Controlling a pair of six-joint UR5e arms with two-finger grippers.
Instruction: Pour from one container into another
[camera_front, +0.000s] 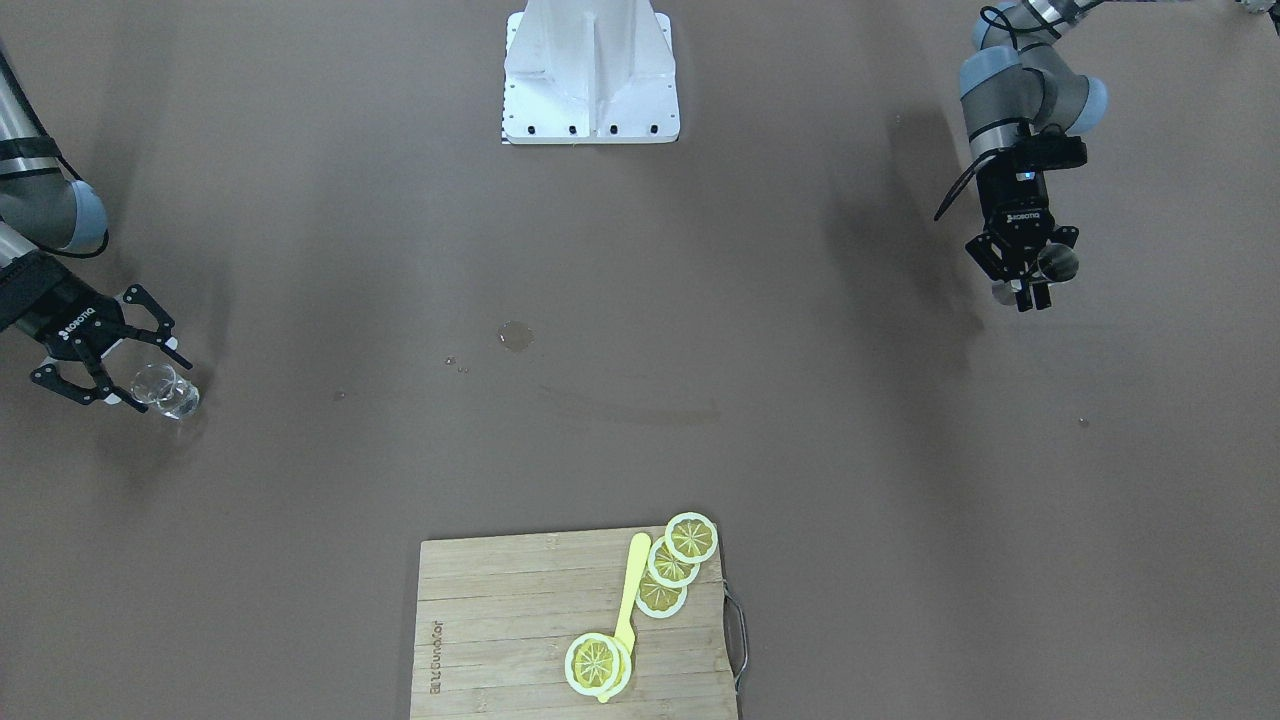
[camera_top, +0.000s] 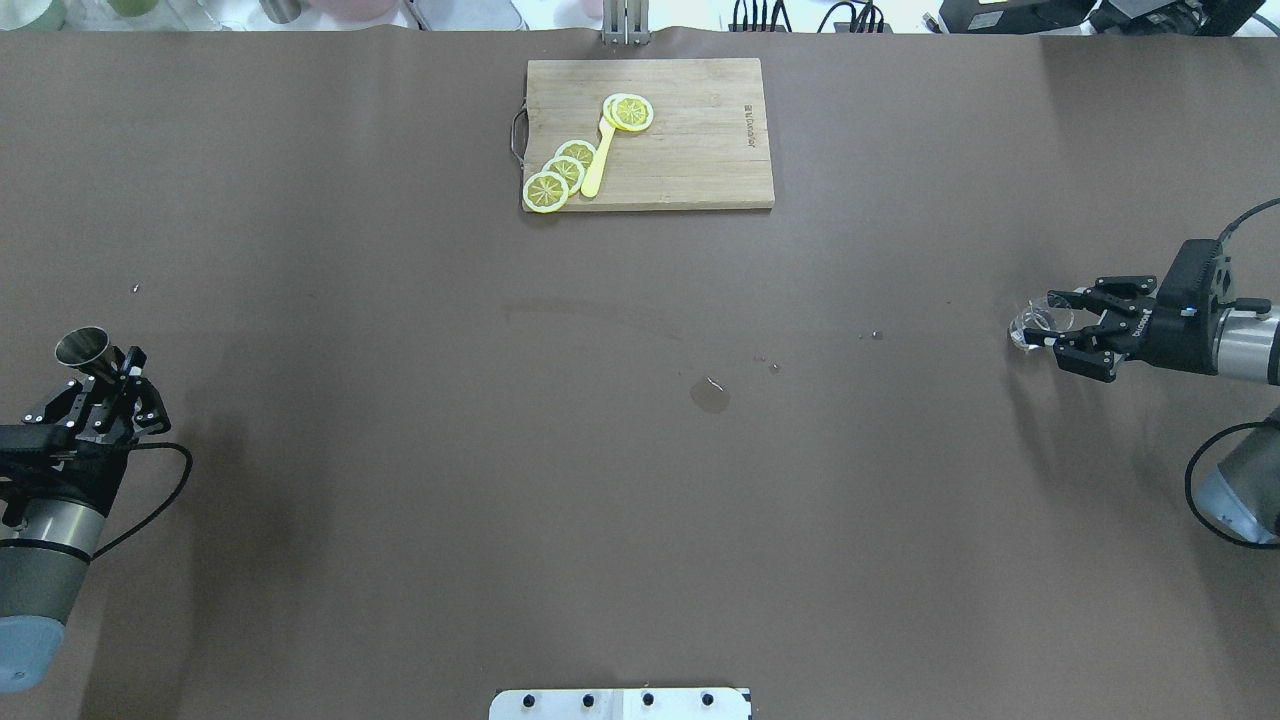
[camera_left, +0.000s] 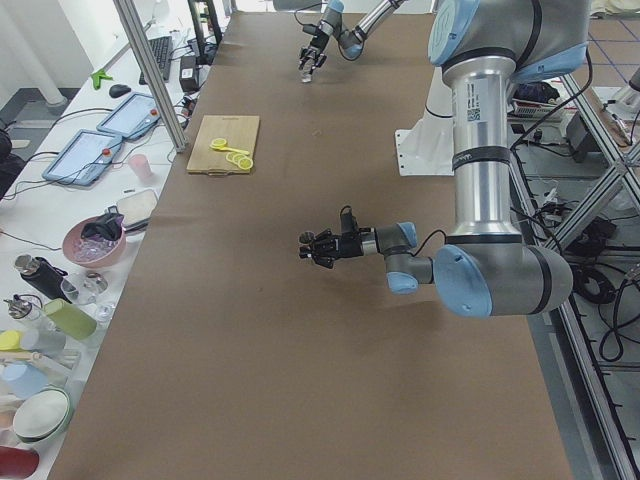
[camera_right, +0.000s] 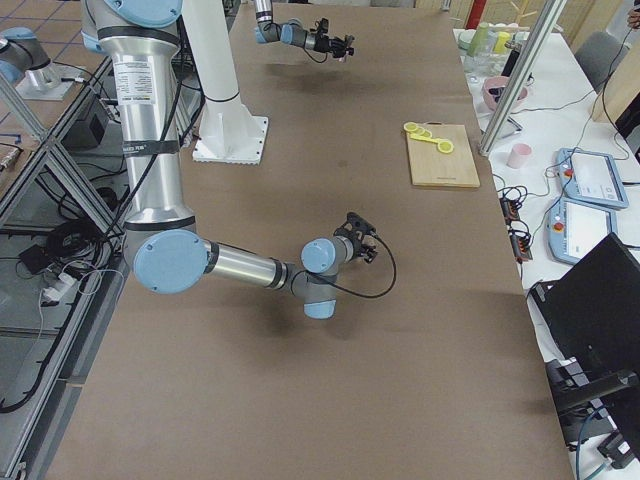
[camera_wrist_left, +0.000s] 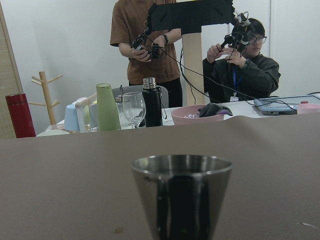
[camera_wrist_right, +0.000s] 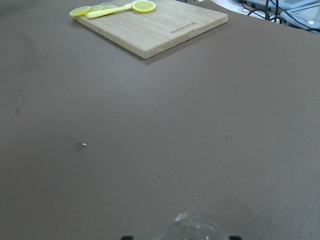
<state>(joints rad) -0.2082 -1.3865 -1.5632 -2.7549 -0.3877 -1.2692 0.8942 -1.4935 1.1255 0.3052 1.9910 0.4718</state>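
Left fingers (camera_front: 1028, 296) clasp a steel cup (camera_top: 82, 345), right fingers (camera_top: 1085, 296) stand open around a glass (camera_front: 165, 388); a puddle (camera_top: 709, 396) wets the table (camera_top: 400, 450) between them.

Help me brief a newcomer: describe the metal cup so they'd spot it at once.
Start at the brown table and go to the end on the robot's left. There the left gripper holds the metal cup. It is shiny, opaque and flared, unlike the clear glass at the right gripper.
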